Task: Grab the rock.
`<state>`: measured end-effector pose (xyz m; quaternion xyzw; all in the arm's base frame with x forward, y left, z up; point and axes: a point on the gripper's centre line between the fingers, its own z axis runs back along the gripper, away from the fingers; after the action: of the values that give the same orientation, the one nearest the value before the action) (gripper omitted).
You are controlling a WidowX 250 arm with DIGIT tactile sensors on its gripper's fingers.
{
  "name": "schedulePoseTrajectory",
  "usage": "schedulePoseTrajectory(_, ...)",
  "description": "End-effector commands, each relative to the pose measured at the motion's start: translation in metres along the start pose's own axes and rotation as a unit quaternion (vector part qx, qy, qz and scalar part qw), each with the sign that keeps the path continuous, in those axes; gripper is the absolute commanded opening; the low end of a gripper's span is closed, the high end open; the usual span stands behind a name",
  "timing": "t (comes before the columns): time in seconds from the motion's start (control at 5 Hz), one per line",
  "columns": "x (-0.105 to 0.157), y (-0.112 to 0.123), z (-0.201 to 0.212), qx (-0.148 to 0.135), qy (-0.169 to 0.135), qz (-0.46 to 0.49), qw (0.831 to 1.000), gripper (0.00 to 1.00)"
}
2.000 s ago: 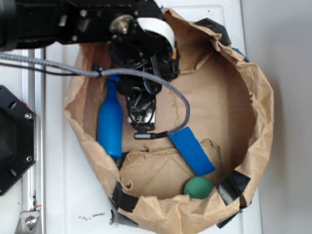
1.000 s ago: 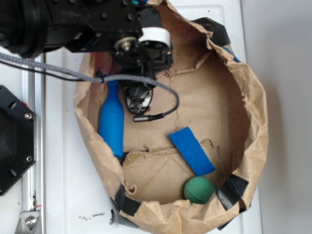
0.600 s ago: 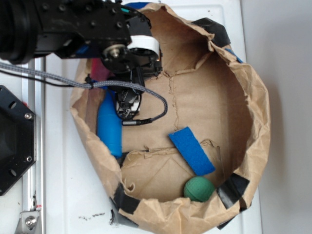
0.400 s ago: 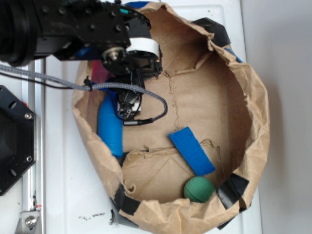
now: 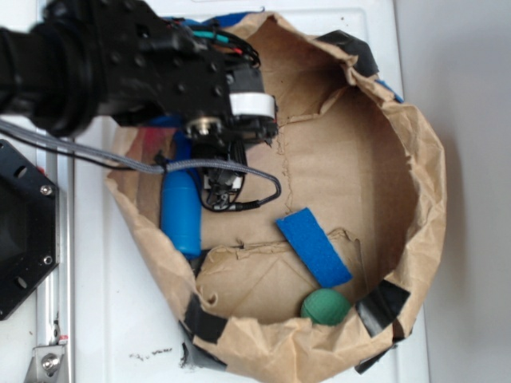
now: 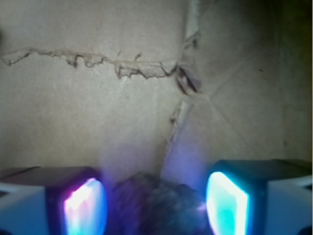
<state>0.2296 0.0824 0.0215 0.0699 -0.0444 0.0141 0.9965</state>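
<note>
White tabletop (image 5: 120,319) carries a crumpled brown paper bag (image 5: 415,159), cut low and patched with black tape, its floor showing torn seams. Taking the blue bottle (image 5: 180,211) as landmark: it lies along the bag's left wall, and the black arm reaches in from the left with the gripper (image 5: 226,177) just to the right of the bottle's upper half. A blue flat strip (image 5: 314,246) lies to the right of the bottle on the bag floor, and a green ball (image 5: 325,306) sits lower right of it, near the taped rim.

Wrist view: the rock (image 6: 159,205), dark and mottled, sits between the two fingers at the bottom edge. Fingers (image 6: 83,208) stand apart, with a narrow gap on each side of the rock. Contact cannot be confirmed.
</note>
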Motion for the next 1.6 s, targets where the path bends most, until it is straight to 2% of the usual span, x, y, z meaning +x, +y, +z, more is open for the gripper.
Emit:
schedulePoseTrajectory(0.0, 0.012, -0.006, 0.008, 0.011, -0.025, -0.01, 1.0, 0.0)
schedulePoseTrajectory(0.2, 0.018, 0.002, 0.013, -0.001, -0.03, -0.005, 1.0, 0.0)
schedulePoseTrajectory(0.4, 0.022, 0.002, 0.017, -0.004, -0.028, -0.006, 1.0, 0.0)
schedulePoseTrajectory(0.6, 0.029, 0.0, 0.036, -0.019, -0.039, -0.009, 0.999, 0.0)
schedulePoseTrajectory(0.8, 0.036, -0.001, 0.082, -0.063, -0.067, -0.002, 0.996, 0.0)
schedulePoseTrajectory(1.0, 0.035, -0.007, 0.105, -0.086, -0.081, -0.007, 0.993, 0.0)
schedulePoseTrajectory(1.4, 0.035, -0.012, 0.113, -0.092, -0.087, -0.01, 0.992, 0.0)
